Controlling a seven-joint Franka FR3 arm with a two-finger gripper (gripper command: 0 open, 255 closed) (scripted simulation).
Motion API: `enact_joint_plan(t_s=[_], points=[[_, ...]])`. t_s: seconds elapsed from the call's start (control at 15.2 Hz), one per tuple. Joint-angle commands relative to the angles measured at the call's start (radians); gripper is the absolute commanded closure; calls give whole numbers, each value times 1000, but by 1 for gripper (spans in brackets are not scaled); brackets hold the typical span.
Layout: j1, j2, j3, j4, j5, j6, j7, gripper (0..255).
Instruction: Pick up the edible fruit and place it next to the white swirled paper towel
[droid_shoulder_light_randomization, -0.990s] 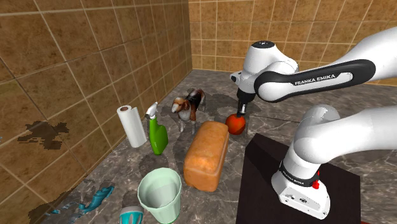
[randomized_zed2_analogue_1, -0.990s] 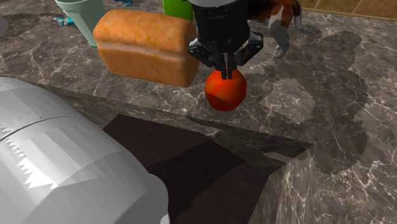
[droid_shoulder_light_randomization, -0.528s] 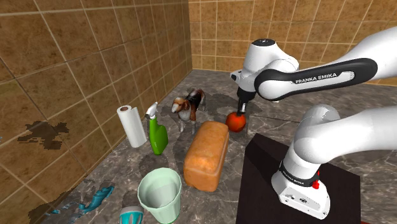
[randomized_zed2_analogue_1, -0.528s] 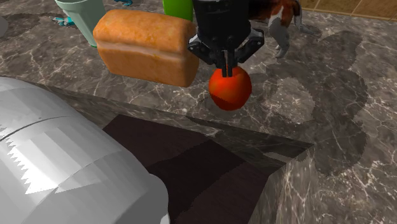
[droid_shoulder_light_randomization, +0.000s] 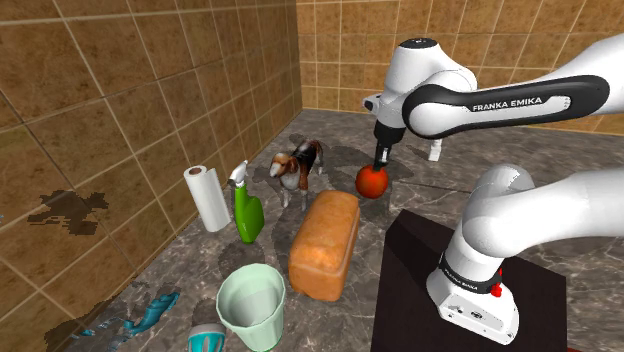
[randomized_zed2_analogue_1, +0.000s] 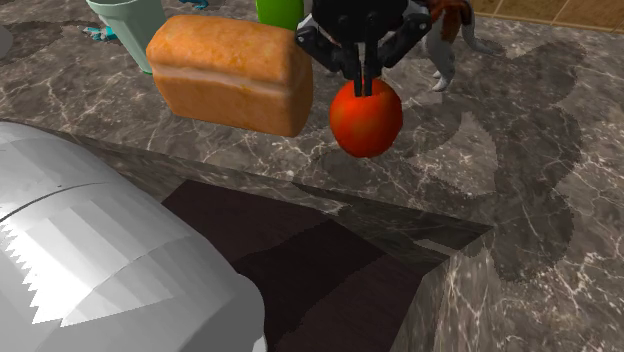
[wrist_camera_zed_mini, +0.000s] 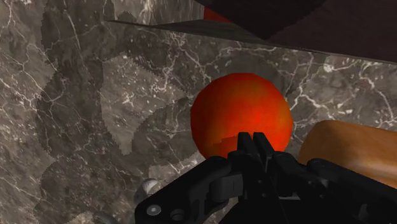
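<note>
A round red fruit (droid_shoulder_light_randomization: 373, 181) hangs above the dark marble surface, just off the end of a brown bread loaf (droid_shoulder_light_randomization: 325, 243). My black gripper (droid_shoulder_light_randomization: 379, 160) is shut on the fruit's top, fingers pinched close together. In the second exterior view the fruit (randomized_zed2_analogue_1: 366, 118) dangles under the gripper (randomized_zed2_analogue_1: 362, 82), clear of the marble, with its shadow below. The wrist view has the fruit (wrist_camera_zed_mini: 242, 118) right beyond the gripper (wrist_camera_zed_mini: 253, 143). The white paper towel roll (droid_shoulder_light_randomization: 207, 198) stands upright near the tiled wall, well off to the shoulder view's left of the fruit.
Between the fruit and the roll stand a green spray bottle (droid_shoulder_light_randomization: 246, 210) and a toy dog (droid_shoulder_light_randomization: 297, 165). A pale green cup (droid_shoulder_light_randomization: 251, 305) sits near the loaf's front end. The loaf (randomized_zed2_analogue_1: 230, 72) lies beside the dark stand (droid_shoulder_light_randomization: 455, 290). Tiled walls close the corner.
The gripper has risen with the red fruit in it; the fruit has left the marble and now hangs higher, shifted slightly away from the stand.
</note>
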Motion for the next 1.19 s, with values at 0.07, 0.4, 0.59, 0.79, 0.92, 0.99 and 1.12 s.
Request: enact_joint_plan(t_s=[0.07, 0.4, 0.59, 0.79, 0.92, 0.99, 1.12], points=[[4, -10, 5, 33, 7, -43, -3, 255], [9, -10, 11, 100, 16, -110, -10, 255], [11, -6, 14, 141, 21, -148, -14, 255], [13, -1, 17, 184, 26, -184, -18, 255], [14, 4, 19, 213, 29, -208, -21, 255], [15, 7, 20, 228, 30, -220, -22, 255], [16, 13, 22, 257, 33, -244, -25, 255]])
